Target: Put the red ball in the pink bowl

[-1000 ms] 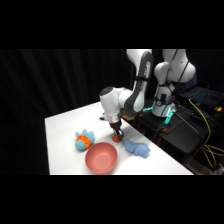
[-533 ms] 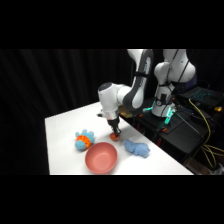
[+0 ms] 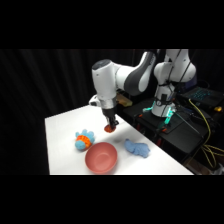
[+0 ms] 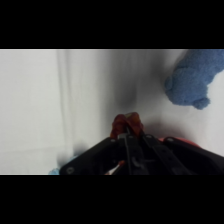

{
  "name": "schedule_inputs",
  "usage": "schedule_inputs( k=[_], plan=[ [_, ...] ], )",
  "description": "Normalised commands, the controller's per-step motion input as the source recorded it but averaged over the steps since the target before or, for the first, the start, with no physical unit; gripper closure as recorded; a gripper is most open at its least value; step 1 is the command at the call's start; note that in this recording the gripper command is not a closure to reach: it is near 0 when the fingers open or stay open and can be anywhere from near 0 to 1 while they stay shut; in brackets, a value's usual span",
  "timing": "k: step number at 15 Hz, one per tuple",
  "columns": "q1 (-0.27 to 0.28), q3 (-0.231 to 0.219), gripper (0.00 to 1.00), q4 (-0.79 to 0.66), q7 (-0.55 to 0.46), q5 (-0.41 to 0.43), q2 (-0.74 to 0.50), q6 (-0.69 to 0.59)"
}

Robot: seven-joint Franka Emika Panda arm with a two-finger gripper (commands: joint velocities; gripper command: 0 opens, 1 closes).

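Above the worktop (image 3: 60, 130), my hand (image 3: 111, 125) is clamped on the ball (image 3: 107, 129), held clear of the surface just behind the bowl (image 3: 101, 158). Beside the bowl sit a blue toy (image 3: 84, 140) on one side and a soft blue lump (image 3: 136, 148) on the other.

Dark backdrop, bright table (image 3: 65, 130) — soft blur, faint shadows.

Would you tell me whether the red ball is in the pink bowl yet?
Not yet: the red ball is at the gripper, behind the pink bowl.
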Motion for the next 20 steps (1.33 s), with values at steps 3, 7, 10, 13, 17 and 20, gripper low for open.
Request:
schedule_inputs(
  k=[3,7,10,13,17,20],
  plan=[
    [0.102,0.074,0.15,0.62,0.02,-0.183,0.38,-0.38],
    [0.048,0.029,0.15,0.71,-0.10,-0.105,0.51,-0.33],
    [0.029,0.014,0.15,0.67,-0.17,-0.059,0.44,-0.33],
    [0.030,0.026,0.15,0.61,-0.19,-0.023,0.36,-0.31],
    [0.015,0.011,0.15,0.40,-0.17,-0.010,0.17,-0.25],
    [-0.028,-0.007,0.00,0.20,-0.15,0.023,0.03,-0.20]
  ],
)
